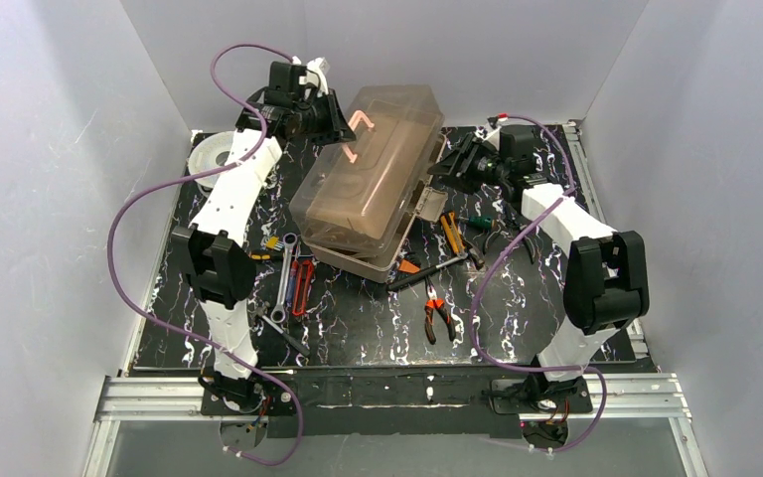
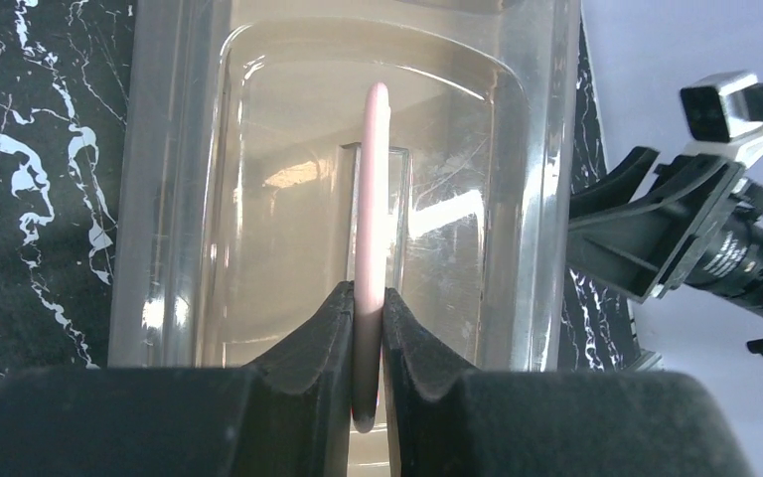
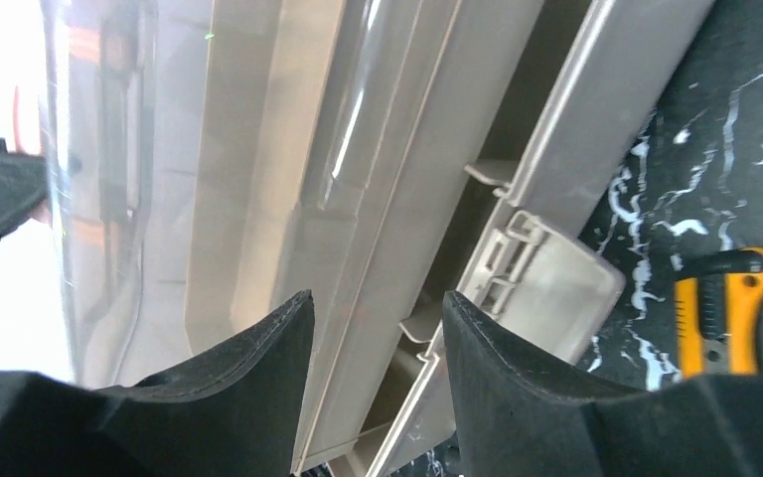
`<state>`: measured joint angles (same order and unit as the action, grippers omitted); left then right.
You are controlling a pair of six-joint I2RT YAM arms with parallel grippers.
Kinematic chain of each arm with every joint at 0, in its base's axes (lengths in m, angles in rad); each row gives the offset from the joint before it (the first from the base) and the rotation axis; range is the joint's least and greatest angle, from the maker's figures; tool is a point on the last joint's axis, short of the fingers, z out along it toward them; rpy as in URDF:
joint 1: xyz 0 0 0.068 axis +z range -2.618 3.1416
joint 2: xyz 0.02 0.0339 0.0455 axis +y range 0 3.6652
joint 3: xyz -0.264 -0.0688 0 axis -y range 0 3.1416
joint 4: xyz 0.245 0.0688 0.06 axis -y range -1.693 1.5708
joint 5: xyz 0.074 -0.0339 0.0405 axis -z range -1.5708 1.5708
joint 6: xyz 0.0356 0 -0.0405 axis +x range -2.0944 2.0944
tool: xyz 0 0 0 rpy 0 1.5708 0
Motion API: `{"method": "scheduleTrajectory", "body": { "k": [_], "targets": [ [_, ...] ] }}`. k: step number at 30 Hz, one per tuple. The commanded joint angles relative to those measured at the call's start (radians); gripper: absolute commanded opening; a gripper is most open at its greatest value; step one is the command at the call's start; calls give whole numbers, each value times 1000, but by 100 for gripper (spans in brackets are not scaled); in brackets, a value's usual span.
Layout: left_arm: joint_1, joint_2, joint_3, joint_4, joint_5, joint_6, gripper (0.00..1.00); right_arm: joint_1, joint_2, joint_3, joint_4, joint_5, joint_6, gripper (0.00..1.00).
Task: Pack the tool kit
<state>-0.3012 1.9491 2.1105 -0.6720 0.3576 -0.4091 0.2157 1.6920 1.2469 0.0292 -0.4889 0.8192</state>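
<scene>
Left wrist view: left jaws pinch the handle (image 2: pixel 376 199) of the lid (image 2: pixel 258 209); right jaws, part-open, stand beside the toolbox (image 3: pixel 556 129). If the thin handle slips, the lid could fall on them.

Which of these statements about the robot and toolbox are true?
1. The left claw pinches the pale pink handle of the tan translucent plastic toolbox. True.
2. The right claw grips the orange-handled pliers. False: its jaws stand apart beside the toolbox; the pliers lie on the black marbled table.
3. A yellow-and-black utility knife lies on the table. True.
4. Every tool is packed. False: silver wrenches lie outside the toolbox.
</scene>
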Motion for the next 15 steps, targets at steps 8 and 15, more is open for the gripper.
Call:
{"method": "scheduleTrajectory", "body": {
  "k": [8, 15],
  "targets": [
    [98, -68, -8, 61, 116, -77, 0, 63, 68, -12, 391, -222, 173, 80],
    [125, -92, -52, 72, 137, -74, 0, 105, 78, 20, 456, -237, 201, 82]
  ]
}}
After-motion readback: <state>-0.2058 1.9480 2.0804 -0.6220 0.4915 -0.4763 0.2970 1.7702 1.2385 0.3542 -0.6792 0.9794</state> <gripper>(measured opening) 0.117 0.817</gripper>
